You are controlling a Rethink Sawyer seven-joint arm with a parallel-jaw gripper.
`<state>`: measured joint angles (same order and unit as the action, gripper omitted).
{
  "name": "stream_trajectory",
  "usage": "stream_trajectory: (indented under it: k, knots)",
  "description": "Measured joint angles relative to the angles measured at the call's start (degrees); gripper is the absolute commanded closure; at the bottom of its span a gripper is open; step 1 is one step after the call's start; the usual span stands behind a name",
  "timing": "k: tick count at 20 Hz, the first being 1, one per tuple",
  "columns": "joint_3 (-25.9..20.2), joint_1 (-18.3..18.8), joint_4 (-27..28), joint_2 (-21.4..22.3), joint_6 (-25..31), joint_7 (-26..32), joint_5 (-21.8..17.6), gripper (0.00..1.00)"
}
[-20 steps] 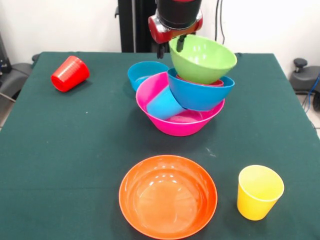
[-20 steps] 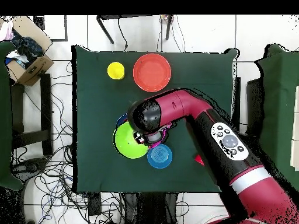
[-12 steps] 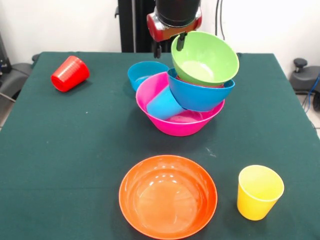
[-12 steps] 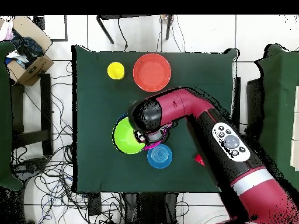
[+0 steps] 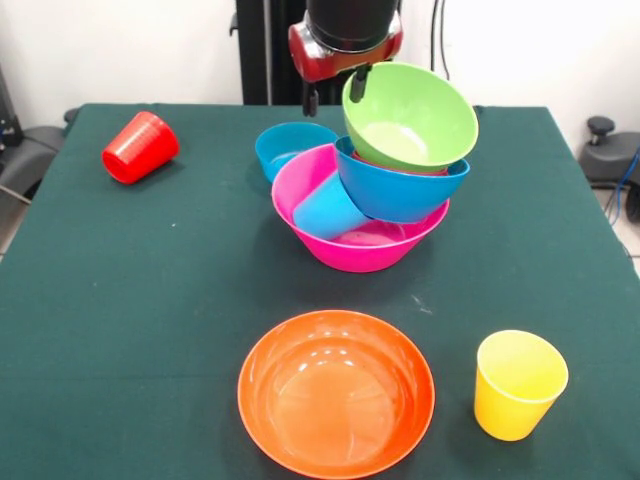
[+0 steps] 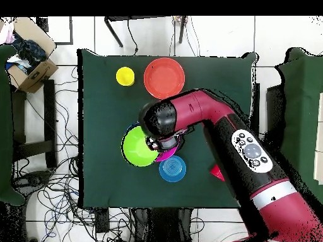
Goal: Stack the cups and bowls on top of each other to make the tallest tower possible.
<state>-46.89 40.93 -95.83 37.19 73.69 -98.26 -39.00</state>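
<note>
One hand point(image 5: 335, 88) at the green bowl's point(image 5: 412, 115) far rim, one finger point(image 5: 359, 84) inside, one outside; pinching or loose, cannot tell. Green bowl sits tilted atop the tower point(image 5: 372, 180): blue bowl point(image 5: 400, 187) under it, pink bowl point(image 5: 355, 250) as base, light blue cup point(image 5: 327, 209) lying inside the pink bowl. Orange bowl point(image 5: 336, 392) and yellow cup point(image 5: 518, 384) lie nearer than the tower on the table point(image 5: 150, 290).

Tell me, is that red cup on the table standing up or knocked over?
Knocked over. The red cup lies on its side on the green table, alone, away from the tower.
</note>
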Motion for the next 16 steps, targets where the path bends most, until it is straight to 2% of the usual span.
stream_trajectory:
  k: [8,16]
  knots:
    - [-2.45,2.19,2.70,2.14,3.49,1.72,1.62,0.00]
    - [-5.58,4.88,5.98,3.82,3.73,3.87,4.97,0.00]
